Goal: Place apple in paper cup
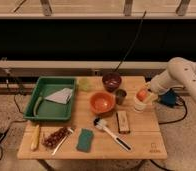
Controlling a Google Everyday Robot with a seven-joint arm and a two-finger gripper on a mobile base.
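The orange-red apple [142,94] sits at the mouth of the short white paper cup [139,105], which stands near the right edge of the wooden table [141,142]. My gripper [149,96] is at the end of the white arm [177,75] that reaches in from the right. It is right against the apple's right side, just above the cup's rim. The lower part of the apple is hidden by the cup.
A small dark metal cup [121,96] stands just left of the paper cup. An orange bowl [102,102], a dark bowl [111,80], a yellow-green cup [84,84] and a green tray [51,98] lie further left. A brush [111,133], a sponge [85,140] and a block [123,121] lie in front.
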